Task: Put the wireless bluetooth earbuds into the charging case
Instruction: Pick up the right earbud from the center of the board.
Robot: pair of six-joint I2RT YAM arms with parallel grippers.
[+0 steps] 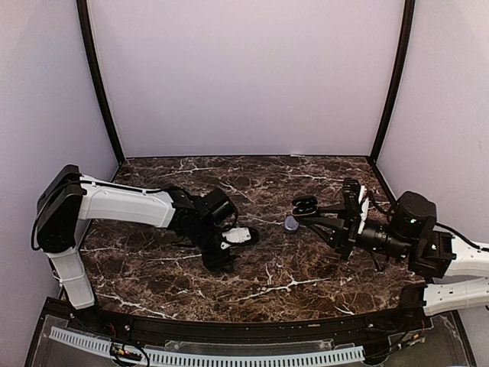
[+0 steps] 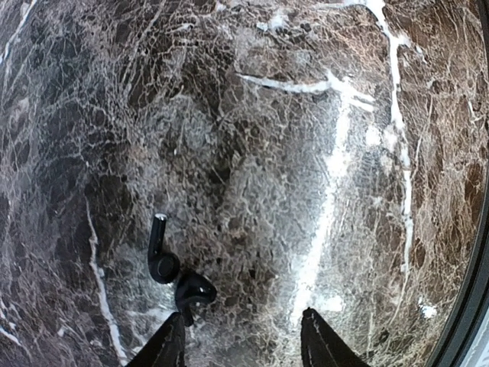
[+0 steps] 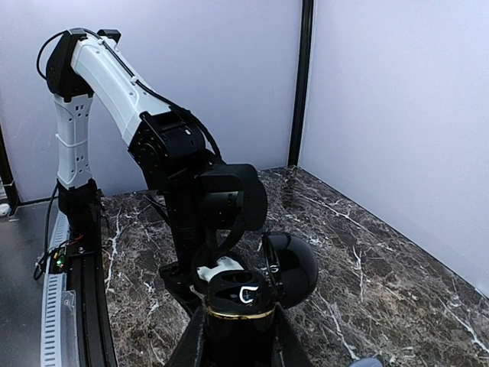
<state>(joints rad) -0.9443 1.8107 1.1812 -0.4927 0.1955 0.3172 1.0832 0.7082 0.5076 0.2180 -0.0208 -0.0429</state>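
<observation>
stemmed earbud (image 2: 158, 252): dark, lying flat on the marble table (image 1: 306, 283), well to the left of the charging case (image 1: 304, 204) and outside it; its stem points away from the left wrist camera
second earbud (image 2: 195, 290): dark, on the same marble, just beside the stemmed earbud's round head, also well left of the charging case; it lies at the tip of one left gripper finger, and whether they touch cannot be told
charging case: black with a gold rim, held up off the table with its lid swung open; what sits in its wells cannot be told
right gripper (image 3: 241, 321): closed around the lower body of the charging case
pale purple piece (image 1: 291, 223): rounded, on the table just beside the charging case, towards the near left; too small to tell what it is
left gripper (image 2: 243, 317): well left of the charging case, pointing down at the table, jaws apart with the second earbud at the tip of one finger
</observation>
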